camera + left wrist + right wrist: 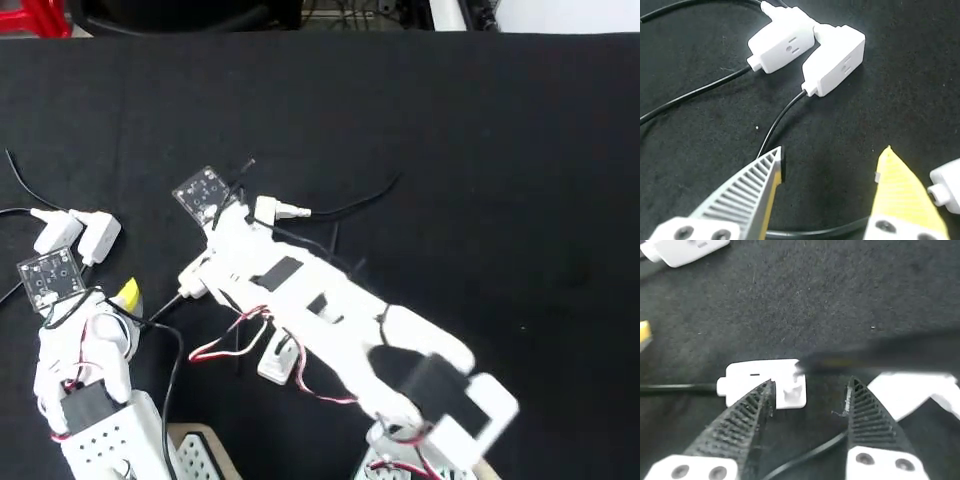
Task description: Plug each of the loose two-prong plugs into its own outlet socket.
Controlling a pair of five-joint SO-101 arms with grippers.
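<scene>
light: bright, even | shadows: soft, faint | glare: outlet sockets [832, 62] washed white

Black cloth-covered table [500, 150] here. Over at one side, a white outlet socket [58, 232] lies flat, touching a second outlet socket [100, 238], black cords [20, 185] trailing off. Nearer the middle lies a white corded connector [192, 282], and just past it a white plug [280, 210], its cord curling away.

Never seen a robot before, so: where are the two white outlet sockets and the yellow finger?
One outlet socket [782, 45], left wrist view, its slotted face.
Other outlet socket [837, 62], left wrist view, its slotted face.
Yellow finger [900, 192], left wrist view, its ribbed pad.
</scene>
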